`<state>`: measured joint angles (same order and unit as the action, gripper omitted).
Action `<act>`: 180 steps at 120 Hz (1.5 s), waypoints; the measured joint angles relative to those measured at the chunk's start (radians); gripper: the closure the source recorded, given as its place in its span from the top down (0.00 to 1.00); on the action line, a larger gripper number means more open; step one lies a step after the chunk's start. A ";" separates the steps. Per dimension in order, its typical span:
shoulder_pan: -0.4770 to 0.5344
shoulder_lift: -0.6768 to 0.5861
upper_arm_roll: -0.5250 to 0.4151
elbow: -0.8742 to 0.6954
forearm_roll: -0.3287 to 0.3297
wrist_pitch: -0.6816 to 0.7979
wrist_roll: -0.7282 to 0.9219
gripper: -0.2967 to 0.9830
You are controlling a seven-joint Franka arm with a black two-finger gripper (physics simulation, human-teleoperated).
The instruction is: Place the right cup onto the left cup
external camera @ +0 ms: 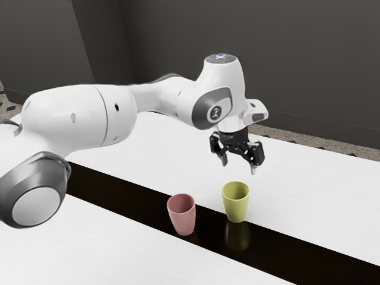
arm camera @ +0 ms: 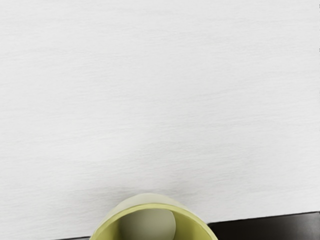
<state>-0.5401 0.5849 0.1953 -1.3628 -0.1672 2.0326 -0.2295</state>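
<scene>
We hold our one claw point(external camera: 239, 165) in the air with its two black fingers point(external camera: 254, 170) spread well apart, with nothing between them. The fingertips point downward and sit above the rim of the yellow cup point(external camera: 236, 205), a visible gap between them and it, so we touch neither cup.

We count two cups, one yellow and one pink. The yellow one stands upright toward the exterior view's right, its mouth facing up, just under our claw. From the wrist view we look down past its rim to the pale round bottom inside.

The pink cup point(external camera: 183, 217) stands upright too, mouth up, toward the exterior view's left of the yellow one and a little nearer that view's camera. The two are near each other but apart.

Under them we see one glossy black strip point(external camera: 130, 199) running across the white worktop point(external camera: 309, 178). The pink cup's base rests on it, and the yellow cup's base sits by the strip's far edge, with a soft reflection in the gloss.

Our single white arm point(external camera: 83, 116) comes in from the exterior view's left. Farthest off are the speckled floor point(external camera: 303, 139) and a dark grey wall point(external camera: 297, 59).
</scene>
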 joint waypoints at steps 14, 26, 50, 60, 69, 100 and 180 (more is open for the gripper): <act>-0.012 -0.001 -0.002 -0.044 -0.015 0.026 -0.020 0.75; -0.023 -0.003 -0.002 -0.067 -0.020 0.044 -0.043 0.75; -0.042 0.007 -0.002 -0.077 -0.022 0.061 -0.080 0.72; -0.043 0.015 -0.002 -0.075 -0.021 0.065 -0.096 0.71; -0.043 0.020 -0.002 -0.075 -0.022 0.066 -0.108 0.68; -0.042 0.055 -0.002 -0.071 -0.024 0.070 -0.141 0.59; -0.035 0.090 -0.002 -0.067 -0.024 0.071 -0.196 0.19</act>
<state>-0.5754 0.6747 0.1932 -1.4301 -0.1914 2.1035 -0.4254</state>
